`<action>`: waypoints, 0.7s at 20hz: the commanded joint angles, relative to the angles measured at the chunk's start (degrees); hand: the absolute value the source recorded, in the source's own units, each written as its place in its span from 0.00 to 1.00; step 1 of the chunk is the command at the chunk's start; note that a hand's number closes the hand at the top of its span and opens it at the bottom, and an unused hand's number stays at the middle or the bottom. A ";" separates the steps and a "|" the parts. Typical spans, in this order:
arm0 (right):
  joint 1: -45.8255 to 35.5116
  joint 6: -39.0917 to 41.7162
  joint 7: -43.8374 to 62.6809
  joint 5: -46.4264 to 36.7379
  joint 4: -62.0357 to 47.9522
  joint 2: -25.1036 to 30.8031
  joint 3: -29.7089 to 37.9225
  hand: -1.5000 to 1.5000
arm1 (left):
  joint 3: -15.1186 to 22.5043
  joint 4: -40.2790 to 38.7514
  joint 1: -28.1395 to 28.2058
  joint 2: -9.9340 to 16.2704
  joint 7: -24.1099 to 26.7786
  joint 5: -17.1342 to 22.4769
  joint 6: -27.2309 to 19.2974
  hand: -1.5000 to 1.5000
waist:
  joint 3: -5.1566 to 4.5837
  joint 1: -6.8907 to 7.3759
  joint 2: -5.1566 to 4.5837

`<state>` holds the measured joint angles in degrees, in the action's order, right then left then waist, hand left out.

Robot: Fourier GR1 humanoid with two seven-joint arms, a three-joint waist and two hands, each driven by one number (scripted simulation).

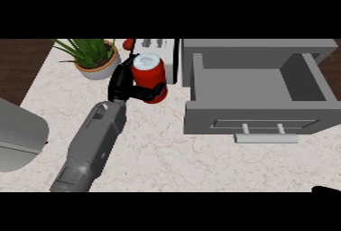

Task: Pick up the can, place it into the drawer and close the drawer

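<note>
counter (pixel 200 162): we see one pale marbled top filling most of the view; dark wood floor shows along the upper left and upper right edges.
drawer (pixel 243 83): one grey drawer, pulled open, at the right; we see a bare grey inside, and its front panel faces us.
drawer handle (pixel 265 138): one pale bar handle on two short posts, on the front panel.
grey object (pixel 16 135): one rounded grey shape at the left edge; we can't tell what it is.
left forearm (pixel 93 144): one grey forearm rising from the lower edge towards the can.
potted plant (pixel 93 56): one, green leaves in a light pot, top left, just left of the left hand.
white appliance (pixel 158 56): one white box with slots behind the can, looks like a toaster; a small red thing peeks out at its left side.
can (pixel 149 74): one red can with a silvery top, tilted, left of the drawer and outside it; we can't tell if it touches the counter.
left hand (pixel 123 83): black; we see fingers and thumb curled round the can, fingers crossing its lower part, palm at its left.
right hand (pixel 326 190): only a black sliver at the bottom right corner; we cannot tell how its fingers stand.
</note>
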<state>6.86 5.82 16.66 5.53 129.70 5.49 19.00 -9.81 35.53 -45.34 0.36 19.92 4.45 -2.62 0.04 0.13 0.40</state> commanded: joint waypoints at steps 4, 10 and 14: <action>-1.28 -1.55 0.54 -3.16 0.73 -2.53 -4.15 0.00 | 8.50 10.76 -6.43 -0.35 -13.17 5.85 -6.99 1.00 | -0.03 -0.59 -0.21; 0.14 -0.44 0.09 -1.29 0.75 -1.36 -1.26 0.00 | 12.34 18.23 -11.59 -0.36 -24.16 6.18 -13.08 1.00 | -0.02 -0.68 -0.25; -2.15 -1.43 1.79 -1.92 0.12 -0.85 -1.59 0.00 | 14.47 18.02 -18.58 -0.36 -30.66 5.04 -16.31 1.00 | -0.02 -0.83 -0.38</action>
<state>6.32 5.31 16.80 4.27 129.69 4.71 18.25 2.82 53.58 -58.30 0.01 -5.88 9.81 -15.75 0.04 -0.51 0.18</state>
